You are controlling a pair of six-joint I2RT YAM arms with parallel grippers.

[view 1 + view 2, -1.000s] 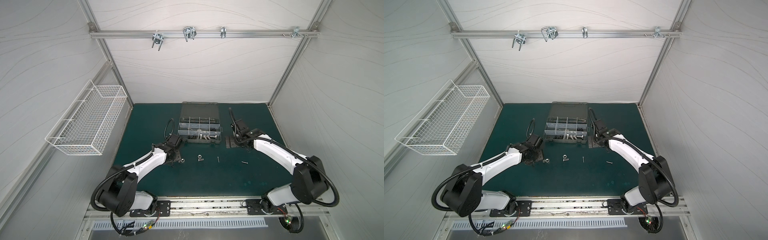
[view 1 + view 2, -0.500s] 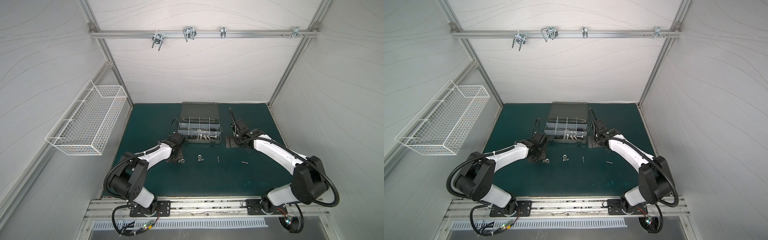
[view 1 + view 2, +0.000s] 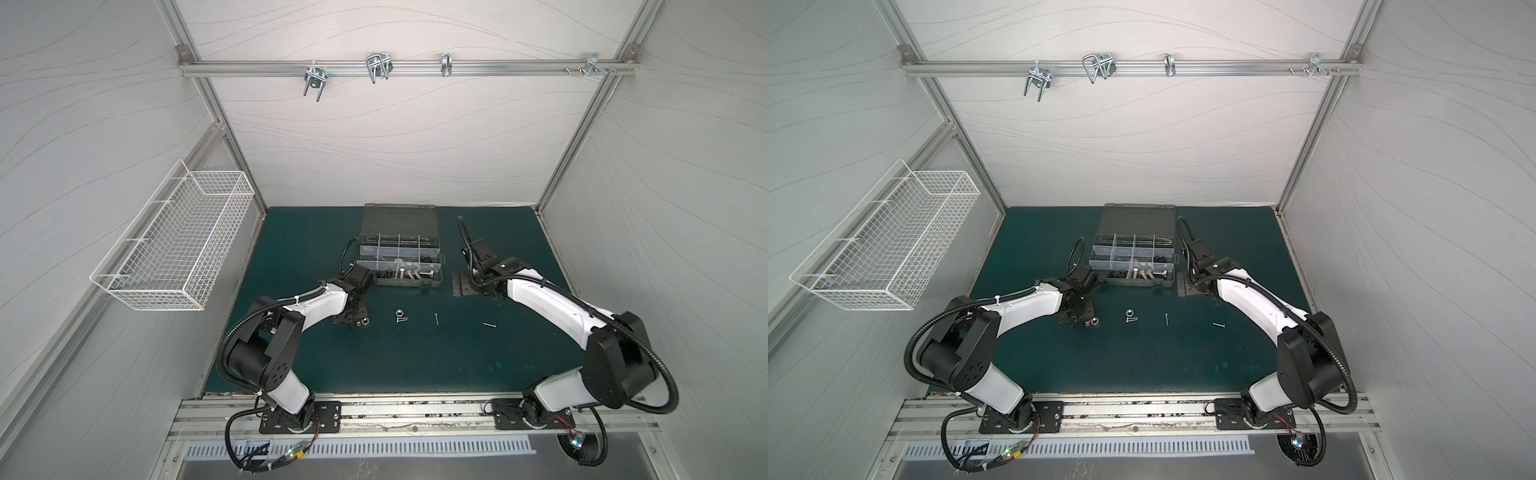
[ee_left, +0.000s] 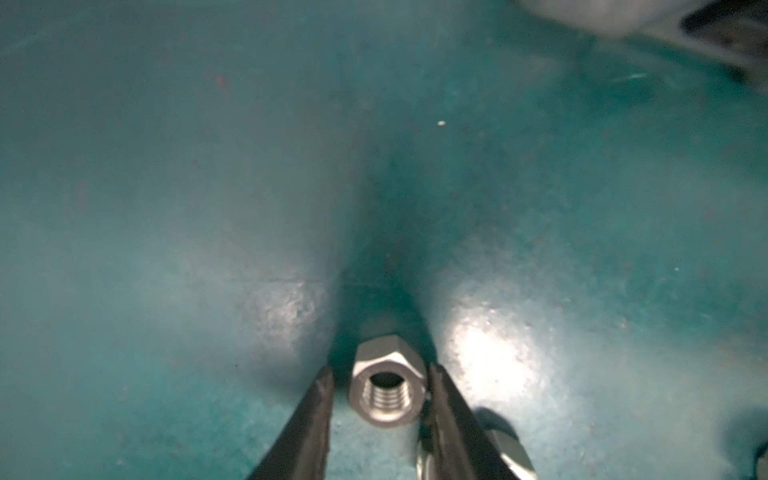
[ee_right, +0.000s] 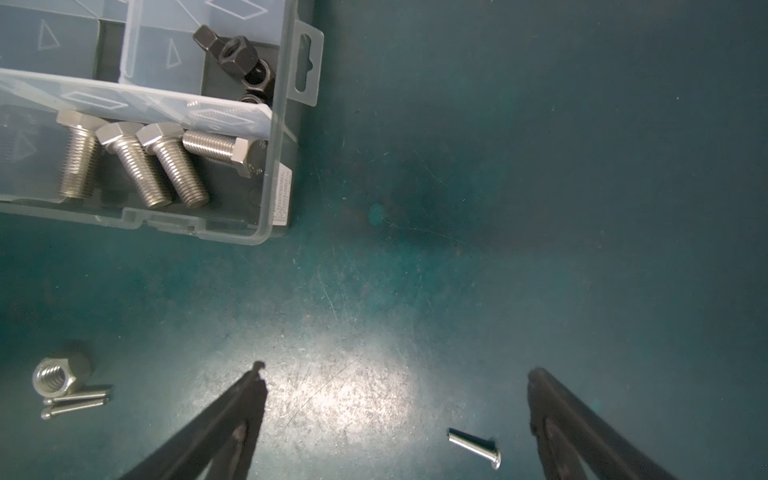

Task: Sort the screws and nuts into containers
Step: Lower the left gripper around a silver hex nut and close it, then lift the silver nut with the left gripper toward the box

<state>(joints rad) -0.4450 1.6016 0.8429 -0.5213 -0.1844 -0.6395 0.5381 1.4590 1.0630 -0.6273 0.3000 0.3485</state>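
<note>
Finds the left gripper point(image 3: 352, 322) down at the dark green table mat point(image 3: 415, 365), near the front left corner of the dark grey plastic organizer case point(image 3: 403, 284). Shows, in the left wrist view, its two black fingers point(image 4: 307, 424) standing on either side of a silver hexagonal metal nut point(image 4: 386, 390) lying on the mat, threaded bore turned toward the camera. Leaves a thin gap on one side of the nut; on the other side, cannot tell touching from just apart. Reads as narrowed around the nut, not yet clamped on it.

Finds the right gripper point(image 5: 397, 370) spread wide and holding nothing, over bare mat beside the right end of the case. Places a thin silver screw point(image 5: 473, 446) flat on the mat between its fingers, nearer one of them, touching neither.

Puts a second silver hex nut point(image 5: 60, 374) on the mat between the two arms, with two thin silver screws point(image 5: 77, 401) lying side by side right against it. Sets one more thin silver screw point(image 3: 436, 318) alone on the mat, between that group and the right gripper.

Inside the case, with the lid folded back: four stubby silver hex-head bolts point(image 5: 158, 166) in the near right compartment, and black nuts point(image 5: 237, 54) in the compartment behind, separated by clear dividers.
</note>
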